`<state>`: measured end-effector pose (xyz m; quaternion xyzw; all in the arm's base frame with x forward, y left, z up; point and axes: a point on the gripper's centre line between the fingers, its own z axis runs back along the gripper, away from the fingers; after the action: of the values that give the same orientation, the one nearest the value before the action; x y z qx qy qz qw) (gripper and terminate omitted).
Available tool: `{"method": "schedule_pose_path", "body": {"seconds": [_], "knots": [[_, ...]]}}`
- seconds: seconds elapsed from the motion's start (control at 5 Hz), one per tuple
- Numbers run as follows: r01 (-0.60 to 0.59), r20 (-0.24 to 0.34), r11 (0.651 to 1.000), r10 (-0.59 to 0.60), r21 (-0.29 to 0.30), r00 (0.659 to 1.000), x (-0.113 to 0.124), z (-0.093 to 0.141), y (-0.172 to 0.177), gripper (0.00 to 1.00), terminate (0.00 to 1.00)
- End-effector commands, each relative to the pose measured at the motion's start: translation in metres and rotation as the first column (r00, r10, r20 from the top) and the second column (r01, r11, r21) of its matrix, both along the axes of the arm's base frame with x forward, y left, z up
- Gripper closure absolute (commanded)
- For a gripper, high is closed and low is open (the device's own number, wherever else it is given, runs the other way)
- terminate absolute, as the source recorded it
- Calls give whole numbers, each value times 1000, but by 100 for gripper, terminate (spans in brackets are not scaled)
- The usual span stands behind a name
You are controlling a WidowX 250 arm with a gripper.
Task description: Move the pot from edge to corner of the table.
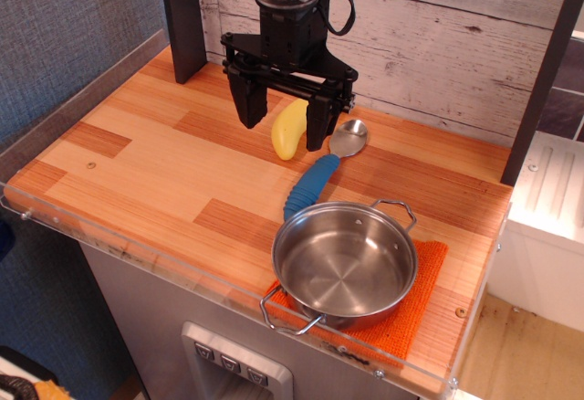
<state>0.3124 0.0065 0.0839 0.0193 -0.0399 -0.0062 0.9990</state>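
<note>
Gripper (pixel 284 129): spread wide, holding nothing, hanging above the banana (pixel 289 129).
Pot (pixel 345 263): well apart, toward the table (pixel 137 158) front edge, rightward.
Handles: axis near-left to far-right.

Banana (pixel 288 130) lay mid-surface toward the back, tilted. Spoon (pixel 324 166) just beside it on the right: metal bowl pointed at the back wall, blue handle ran toward the front. Orange cloth (pixel 422 289) sat at the front right corner. White plank wall (pixel 429 26) behind, dark post (pixel 182 16) at back left.
</note>
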Motion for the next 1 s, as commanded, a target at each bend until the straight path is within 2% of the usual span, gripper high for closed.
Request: {"method": "schedule_pose_path", "body": {"seconds": [0.0, 0.4, 0.6, 0.8], "knots": [[0, 0, 1000, 0, 0, 1000, 0, 0, 0, 0, 0], [104, 3, 995, -104, 14, 995, -38, -5, -23, 0, 0], [131, -3, 991, -131, 32, 991, -50, -10, -28, 0, 0], [134, -35, 991, -133, 29, 990, -50, -28, -30, 0, 0]]}}
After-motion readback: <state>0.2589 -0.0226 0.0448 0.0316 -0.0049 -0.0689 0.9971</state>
